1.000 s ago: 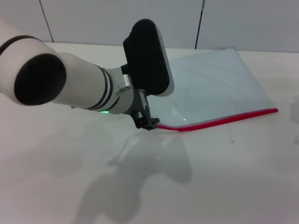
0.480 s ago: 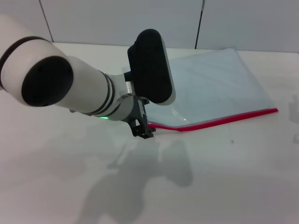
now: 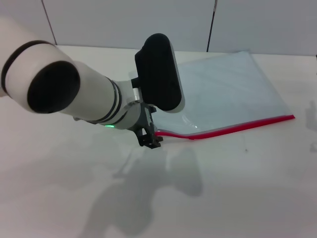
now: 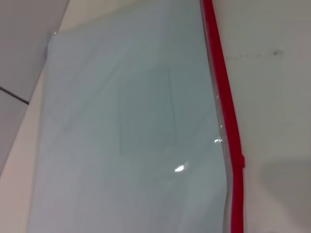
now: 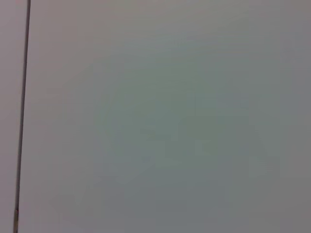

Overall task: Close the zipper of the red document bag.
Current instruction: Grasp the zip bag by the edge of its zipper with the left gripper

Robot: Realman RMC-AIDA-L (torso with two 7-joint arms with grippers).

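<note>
One broad, matte white worktop [image 3: 237, 198] carries everything, smooth and unmarked apart from a tiny dark speck near the pouch and the arm's soft grey shadow on its near part. Behind it stands a pale wall divided by thin dark seams.

Next in size is the left arm, a thick white cylinder with a dark round cap and a glossy black housing, reaching in from the left across the middle of the scene. The red document bag [image 3: 223, 94] lies flat on the right and far part of the worktop: a large rectangular pouch of translucent, pale blue-grey plastic with a slight sheen and small glints of light. The zipper [image 3: 237, 127] is a thin, bright red strip along the bag's near long edge, running from the right corner leftward with a gentle kink in it, seen close up in the left wrist view [image 4: 228, 126].

Smallest is the left end effector [image 3: 150, 139], dark and angular, at the zipper's left end; whether its fingers are apart or together cannot be told. The right wrist view shows only blank pale wall.
</note>
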